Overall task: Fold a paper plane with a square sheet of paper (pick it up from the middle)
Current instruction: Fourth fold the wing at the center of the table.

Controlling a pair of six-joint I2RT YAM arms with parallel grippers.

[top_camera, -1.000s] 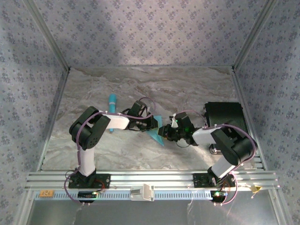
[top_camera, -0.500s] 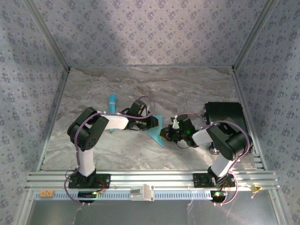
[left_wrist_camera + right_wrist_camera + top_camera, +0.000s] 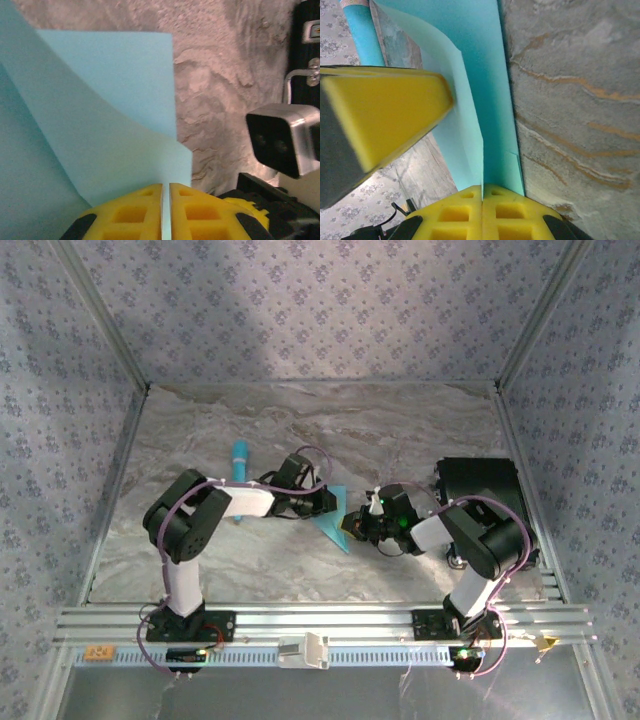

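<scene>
At frame centre, my right gripper [image 3: 352,523] has just closed on the square sheet of paper [image 3: 335,512], joining my left gripper's [image 3: 325,502] pinch. With 2 holds, creasing looks ready.

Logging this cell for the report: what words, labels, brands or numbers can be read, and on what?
None legible.
Orange tag on the near rail: too small to read.
Small plate on the black case: blurred.
The square sheet of paper: no print showing.
</scene>
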